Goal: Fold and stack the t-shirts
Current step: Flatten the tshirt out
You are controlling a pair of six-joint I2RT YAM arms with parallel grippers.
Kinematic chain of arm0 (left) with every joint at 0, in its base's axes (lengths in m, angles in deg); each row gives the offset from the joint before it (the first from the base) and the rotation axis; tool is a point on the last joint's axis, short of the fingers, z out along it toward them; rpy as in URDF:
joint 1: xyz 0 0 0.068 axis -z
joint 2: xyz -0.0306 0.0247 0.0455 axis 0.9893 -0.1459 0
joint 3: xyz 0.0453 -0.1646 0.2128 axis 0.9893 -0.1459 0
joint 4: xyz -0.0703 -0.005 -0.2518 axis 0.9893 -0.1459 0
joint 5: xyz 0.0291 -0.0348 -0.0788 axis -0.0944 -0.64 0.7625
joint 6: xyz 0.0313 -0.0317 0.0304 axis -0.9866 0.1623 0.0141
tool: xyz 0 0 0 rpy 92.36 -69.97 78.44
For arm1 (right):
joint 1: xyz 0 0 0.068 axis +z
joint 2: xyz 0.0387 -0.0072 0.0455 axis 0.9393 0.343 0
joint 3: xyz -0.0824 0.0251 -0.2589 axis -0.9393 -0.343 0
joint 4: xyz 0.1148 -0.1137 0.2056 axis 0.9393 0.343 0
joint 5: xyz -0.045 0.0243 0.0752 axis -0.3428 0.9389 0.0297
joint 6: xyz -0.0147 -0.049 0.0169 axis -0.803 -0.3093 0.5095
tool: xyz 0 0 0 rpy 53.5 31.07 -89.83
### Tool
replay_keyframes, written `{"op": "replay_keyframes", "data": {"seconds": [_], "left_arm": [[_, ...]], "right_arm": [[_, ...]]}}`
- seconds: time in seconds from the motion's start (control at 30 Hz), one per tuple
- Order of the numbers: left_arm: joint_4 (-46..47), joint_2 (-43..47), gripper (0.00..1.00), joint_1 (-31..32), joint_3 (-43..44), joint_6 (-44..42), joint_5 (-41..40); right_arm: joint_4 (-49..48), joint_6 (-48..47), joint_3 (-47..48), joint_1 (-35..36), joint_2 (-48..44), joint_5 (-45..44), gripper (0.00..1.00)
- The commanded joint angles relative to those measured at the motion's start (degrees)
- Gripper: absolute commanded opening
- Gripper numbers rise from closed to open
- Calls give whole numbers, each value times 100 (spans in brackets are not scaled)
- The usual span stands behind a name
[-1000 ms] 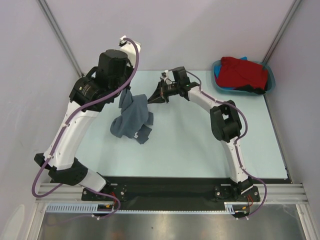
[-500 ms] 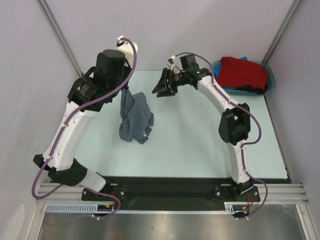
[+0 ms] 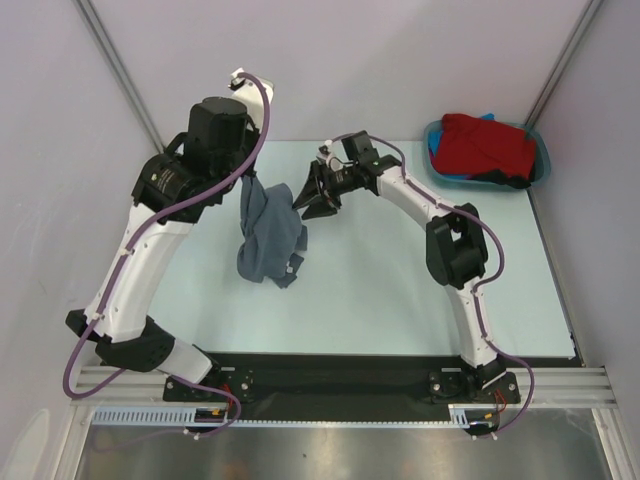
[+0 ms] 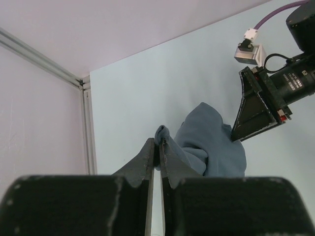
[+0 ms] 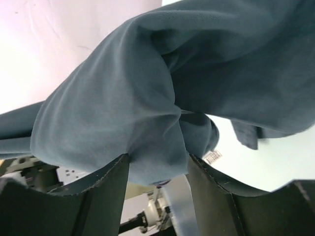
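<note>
Above table (image 3: 400,290) | left end effector (image 4: 158,145) pinches grey t-shirt (image 3: 268,235) edge | right end effector (image 5: 156,162) spread around cloth

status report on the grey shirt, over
Left gripper shut on grey t-shirt, held up. Right gripper open, jaws either side of a fold. Red t-shirt sits in teal tub. Nothing in the way.

A bunched slate-grey cloth t-shirt (image 3: 268,235) hangs from the left gripper (image 3: 246,183) toward the table, the right gripper (image 3: 300,201), fingers apart, at its top.
</note>
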Motion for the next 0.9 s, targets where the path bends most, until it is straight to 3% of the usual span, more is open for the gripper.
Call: {"op": "replay_keyframes", "data": {"seconds": [0.0,0.13,0.17,0.23,0.27,0.43,0.63,0.87], "left_arm": [[165,51,10,-39,271,-13,-37],[147,42,10,-39,280,4,-54],[147,42,10,-39,280,-4,-63],[138,33,10,-39,280,-5,-72],[138,24,10,-39,280,-5,-72],[138,33,10,-39,210,-5,-133],[191,182,11,-65,-106,-145,-423],[252,270,11,-154,-335,-171,-494]], "right_arm": [[-861,612,-122,41,65,563,57],[-1484,991,-219,58,109,792,48],[-1530,1018,-211,58,100,810,27],[-1582,1053,-219,67,65,828,5],[-1565,1045,-219,58,39,802,0],[-1312,668,-202,-3,-207,617,0],[-30,-369,35,-292,-857,-349,0],[684,-1055,254,-557,-1393,-1403,0]]}}
